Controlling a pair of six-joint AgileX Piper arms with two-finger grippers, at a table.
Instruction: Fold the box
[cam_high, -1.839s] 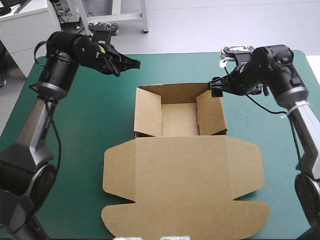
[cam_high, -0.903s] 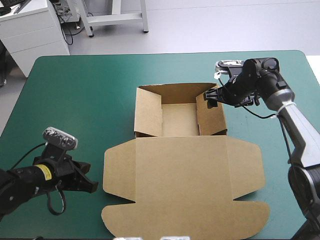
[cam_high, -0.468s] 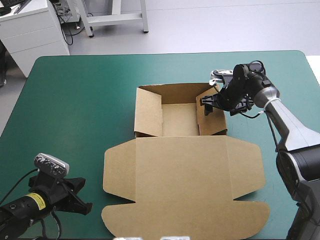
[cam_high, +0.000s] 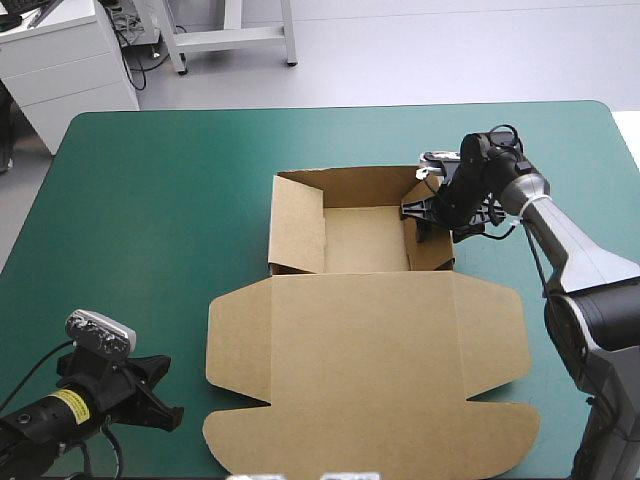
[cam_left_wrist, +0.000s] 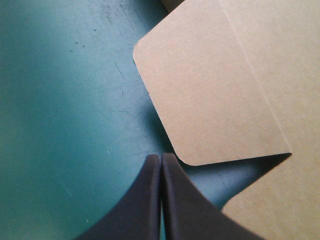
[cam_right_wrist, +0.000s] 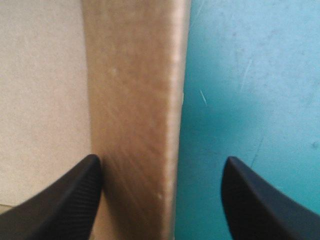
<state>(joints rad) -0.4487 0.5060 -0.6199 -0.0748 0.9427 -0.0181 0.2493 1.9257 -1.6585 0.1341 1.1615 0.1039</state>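
The right jaws stand open astride the box's right wall: one black finger is on the tray side, the other outside over the teal-green cover. The left jaws are closed, empty, the fingers meeting in one point low over the cover near the worktop's near-left corner, just beside the rounded left side flap of the lid.

The box lies mid-worktop, its long axis running from far edge to near edge. The tray is at the far end, open upward, with left, back and right walls raised. The lid lies flat toward the near edge, side flaps spread and a broad front flap with rounded corners. The board is plain brown.
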